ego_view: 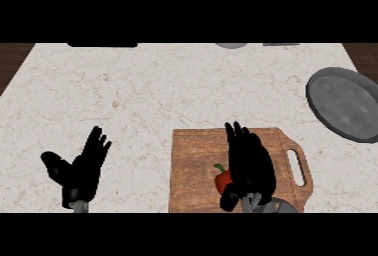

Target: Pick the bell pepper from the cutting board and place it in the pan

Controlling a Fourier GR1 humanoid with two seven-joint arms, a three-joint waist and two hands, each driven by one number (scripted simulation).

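We look steeply down on a pale marbled desk (148, 90). Near us, right of centre, lies a wooden cutting board (196, 165) with a slotted handle on its right side. The red bell pepper (221, 181) with its green stem sits on the near part of that board, toward the middle, and we see only its left portion, since the right hand covers the rest.

Our right hand (249, 165) is laid over the board from the near edge, its fingers (238, 137) stretched long and straight toward the far side. The hand lies just against the pepper's right side, and its thumb shows below the pepper at the near edge. We cannot make out any curl around the pepper; the fingers look released and extended rather than clenched.

Our left hand (77, 170) shows at the near left over bare desk, well apart from the board. It is resting there with the fingers up and spread and the thumb out to the left, holding nothing.

The grey round pan (347, 102) stands at the far right of the desk, partly cut by the view's edge, apart from the board's far right corner.
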